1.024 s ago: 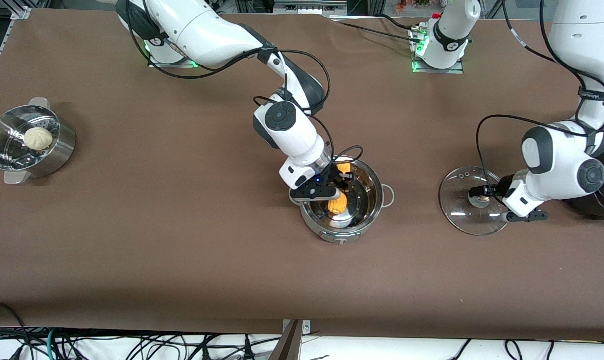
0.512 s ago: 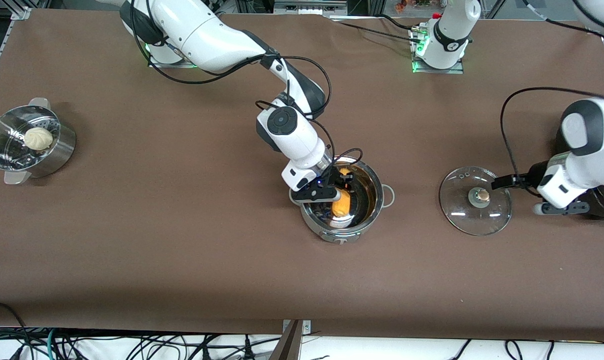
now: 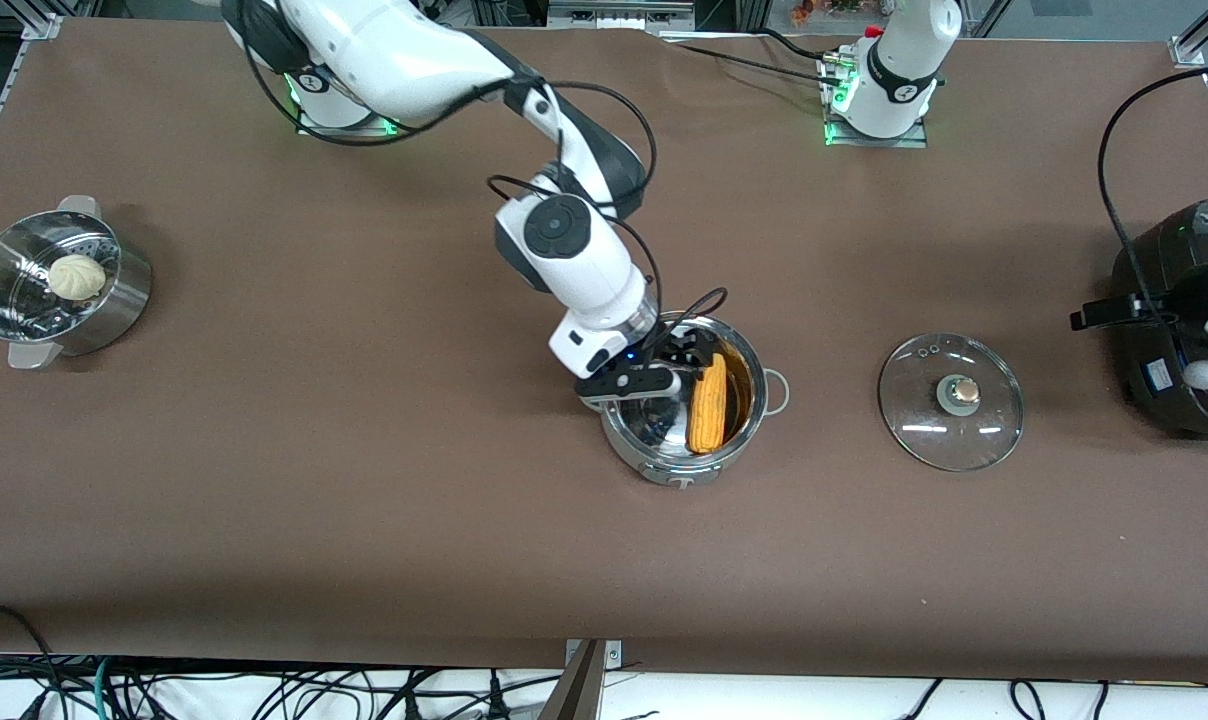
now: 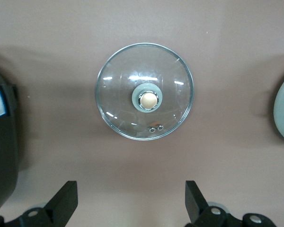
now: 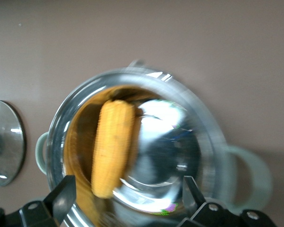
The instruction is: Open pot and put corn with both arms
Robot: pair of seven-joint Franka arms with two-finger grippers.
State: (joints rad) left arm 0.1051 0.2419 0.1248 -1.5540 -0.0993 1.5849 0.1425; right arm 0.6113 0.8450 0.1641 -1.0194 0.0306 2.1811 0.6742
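Right hand sits over the pot, fingers spread wide, holding nothing; corn lies inside, leaning on the wall toward the left arm's end. That hand is already well above the rim and rising. Left hand is also wide and empty, up over the counter beside the black cooker. Lid rests flat on the counter, well apart from the pot. Corn: yellow-orange, oblong, nearly spanning the pot.
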